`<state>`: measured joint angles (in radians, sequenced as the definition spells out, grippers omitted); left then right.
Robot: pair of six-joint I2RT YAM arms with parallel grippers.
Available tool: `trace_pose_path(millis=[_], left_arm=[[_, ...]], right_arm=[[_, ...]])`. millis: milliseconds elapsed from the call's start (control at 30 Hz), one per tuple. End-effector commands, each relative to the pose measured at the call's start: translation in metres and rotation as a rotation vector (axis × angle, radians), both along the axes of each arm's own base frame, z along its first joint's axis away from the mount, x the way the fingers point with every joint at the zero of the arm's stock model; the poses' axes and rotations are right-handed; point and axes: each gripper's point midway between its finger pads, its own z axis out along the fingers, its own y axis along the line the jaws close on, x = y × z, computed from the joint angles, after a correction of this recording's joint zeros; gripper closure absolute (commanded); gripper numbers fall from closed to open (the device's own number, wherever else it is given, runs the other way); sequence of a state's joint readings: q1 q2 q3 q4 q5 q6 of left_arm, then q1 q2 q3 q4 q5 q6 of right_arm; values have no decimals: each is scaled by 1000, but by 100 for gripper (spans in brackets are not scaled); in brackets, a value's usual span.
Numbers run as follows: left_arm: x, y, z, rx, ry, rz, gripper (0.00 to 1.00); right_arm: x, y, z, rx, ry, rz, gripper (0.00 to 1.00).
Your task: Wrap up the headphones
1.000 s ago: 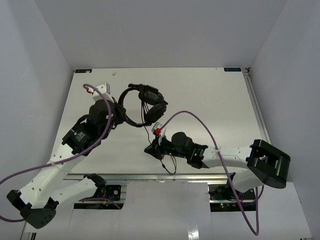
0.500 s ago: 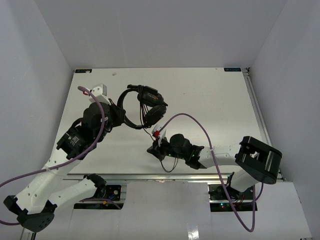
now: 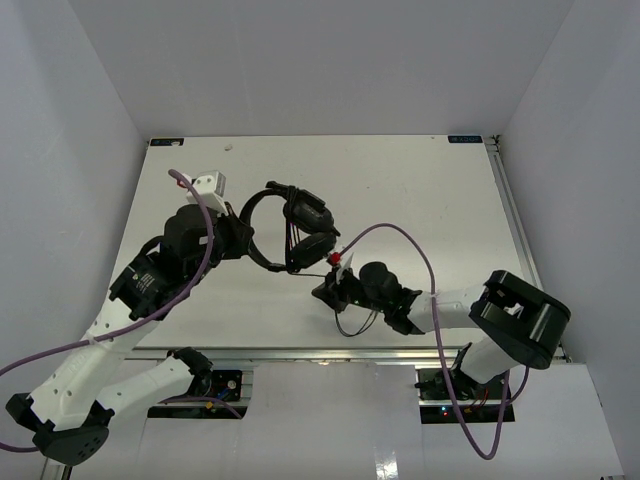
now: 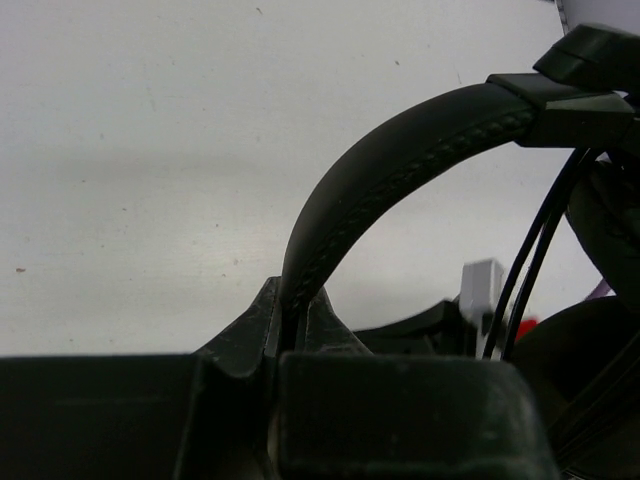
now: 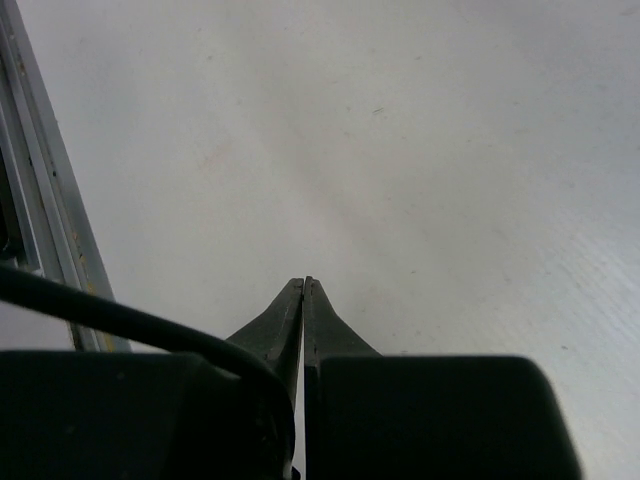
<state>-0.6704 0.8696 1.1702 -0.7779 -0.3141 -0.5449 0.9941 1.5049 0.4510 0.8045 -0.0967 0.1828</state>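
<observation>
Headphones (image 3: pixel 300 225) are at the left-middle part of the tabletop (image 3: pixel 430 200), just to the right of the left claw (image 3: pixel 238 232). This claw is closed on the headband (image 4: pixel 400 160): in the left wrist view the padded band goes down between its two fingers and is clamped there. I cannot tell if the earcups rest on the tabletop or hang a little above it. The right claw (image 3: pixel 335 285) is just near and right of the earcups, with the reddish connector of its own camera cable near its tip. In the right wrist view its fingers are pressed together, and I see nothing between them, so I cannot say if the thin cable (image 3: pixel 352 327) is pinched there. Two strands of this cable run close beside the headband in the left wrist view, so I judge that the wrapping is already begun. However, a loose loop of cable lies on the tabletop near the right claw, and the plug end is free. So the headphones are only partly wrapped: the loose length must be wound and the plug tucked in.
</observation>
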Motion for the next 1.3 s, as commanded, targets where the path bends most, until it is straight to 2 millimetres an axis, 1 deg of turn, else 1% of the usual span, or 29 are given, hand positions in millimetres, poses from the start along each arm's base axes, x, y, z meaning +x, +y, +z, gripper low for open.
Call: trace_pose_path(millis=[0, 133, 167, 233, 267, 333, 367, 400, 467, 500, 567, 633, 867, 967, 1000, 1033, 1067, 1100, 1167, 1200, 1267], left_arm=[[-31, -34, 35, -11, -92, -339, 100], [-52, -52, 17, 41, -46, -542, 100], [-58, -58, 14, 40, -39, -598, 100], [-63, -65, 7, 45, -26, -664, 100], [-64, -67, 3, 51, -19, -686, 100], [-60, -64, -9, 98, 3, -679, 100], [-56, -61, -16, 128, 20, -661, 100], [-51, -57, -22, 158, 34, -636, 100], [-35, -42, -41, 255, 81, -541, 100], [-32, -39, -46, 282, 90, -530, 100], [-26, -34, -54, 324, 105, -505, 100], [-23, -34, -59, 340, 114, -504, 100], [-16, -40, -63, 367, 130, -518, 100], [-9, -38, -66, 395, 138, -498, 100], [-6, -36, -67, 406, 140, -487, 100], [-4, -36, -68, 414, 144, -479, 100], [-3, -36, -70, 421, 148, -475, 100], [-1, -36, -71, 429, 152, -472, 100], [4, -34, -76, 454, 166, -453, 100], [8, -31, -82, 481, 183, -431, 100], [13, -27, -88, 521, 200, -402, 100]], right_arm=[[33, -24, 29, 98, 3, -78, 92], [63, -39, 50, 98, 20, -133, 92], [71, -40, 61, 111, 8, -138, 92], [78, -42, 77, 112, 11, -125, 92], [86, -41, 94, 125, -10, -130, 92], [100, -49, 111, 113, -29, -158, 92], [104, -53, 115, 88, -17, -171, 92], [111, -56, 125, 88, -31, -180, 92], [124, -62, 152, 77, -59, -200, 92], [126, -64, 155, 69, -61, -206, 92], [130, -64, 170, 59, -82, -205, 91], [133, -64, 182, 53, -96, -203, 89], [141, -62, 198, 25, -115, -202, 84], [146, -63, 204, 8, -127, -207, 82], [147, -63, 205, -1, -126, -211, 83], [146, -65, 200, -23, -110, -211, 86], [147, -65, 206, -23, -121, -206, 89], [147, -64, 206, -29, -118, -202, 92], [145, -64, 204, -51, -101, -190, 92], [146, -63, 209, -53, -104, -184, 92], [147, -62, 208, -82, -102, -166, 92]])
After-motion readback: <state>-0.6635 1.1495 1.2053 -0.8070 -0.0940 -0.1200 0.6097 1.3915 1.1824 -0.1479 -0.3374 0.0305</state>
